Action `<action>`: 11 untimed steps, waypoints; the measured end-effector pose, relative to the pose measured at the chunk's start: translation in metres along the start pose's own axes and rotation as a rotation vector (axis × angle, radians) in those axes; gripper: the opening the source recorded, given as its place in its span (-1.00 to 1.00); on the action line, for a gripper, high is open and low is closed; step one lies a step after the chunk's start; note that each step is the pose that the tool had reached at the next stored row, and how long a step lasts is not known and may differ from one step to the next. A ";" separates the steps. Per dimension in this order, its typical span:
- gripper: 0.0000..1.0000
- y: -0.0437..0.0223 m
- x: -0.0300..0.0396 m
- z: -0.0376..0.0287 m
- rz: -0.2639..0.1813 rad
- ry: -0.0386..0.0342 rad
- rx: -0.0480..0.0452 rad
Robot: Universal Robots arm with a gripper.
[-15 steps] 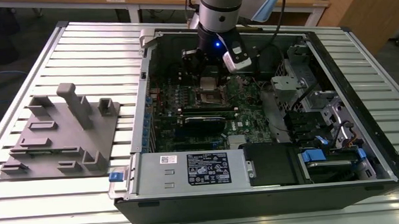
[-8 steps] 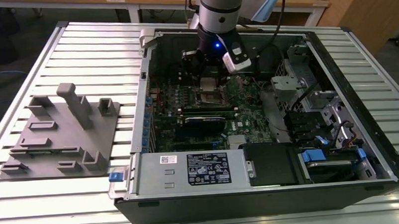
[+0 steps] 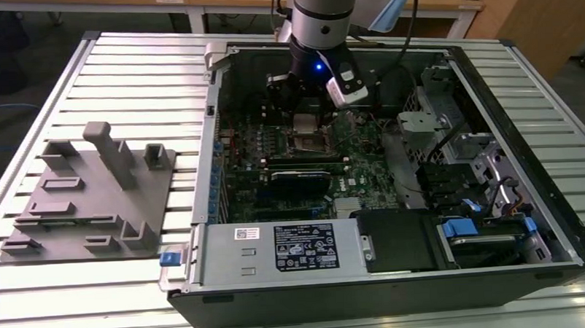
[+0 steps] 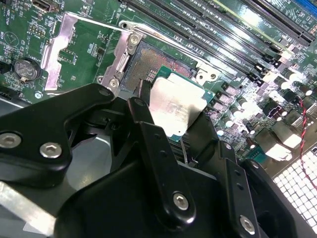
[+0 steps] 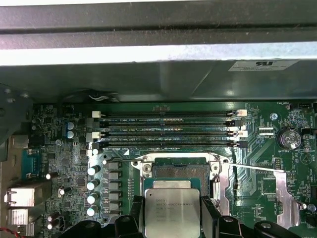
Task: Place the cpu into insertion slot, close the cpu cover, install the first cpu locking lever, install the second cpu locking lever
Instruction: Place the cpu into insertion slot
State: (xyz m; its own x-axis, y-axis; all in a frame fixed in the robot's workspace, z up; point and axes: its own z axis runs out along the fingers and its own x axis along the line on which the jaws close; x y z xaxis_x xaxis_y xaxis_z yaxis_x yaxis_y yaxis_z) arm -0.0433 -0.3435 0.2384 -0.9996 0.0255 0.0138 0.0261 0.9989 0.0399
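Clenched on the cpu (image 5: 172,210), two opposite edges, with the gripper (image 4: 174,113); silvery top up. Held low over the insertion slot (image 5: 179,170), covering one side of its bare pin field; contact not discernible. On the green motherboard (image 3: 366,180), far half of the open computer case (image 3: 375,292).

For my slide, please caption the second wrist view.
Fingers hold the chip near the open socket on the green board.

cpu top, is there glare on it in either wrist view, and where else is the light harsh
In the second wrist view the cpu top shines pale with glare; in the first wrist view it is evenly lit, while the case wall carries a bright band; in the exterior view the motherboard sits dim.
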 end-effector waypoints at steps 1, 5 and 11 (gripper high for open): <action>0.08 0.0000 0.0000 0.0000 0.000 0.0000 0.0001; 0.08 0.0000 0.0000 0.0001 0.000 0.0000 0.0000; 0.08 0.0000 0.0000 0.0006 0.040 -0.0016 -0.0006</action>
State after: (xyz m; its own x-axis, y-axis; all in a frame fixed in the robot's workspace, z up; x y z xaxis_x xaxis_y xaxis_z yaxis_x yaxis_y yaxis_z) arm -0.0433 -0.3435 0.2378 -0.9978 0.0654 0.0138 0.0659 0.9970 0.0399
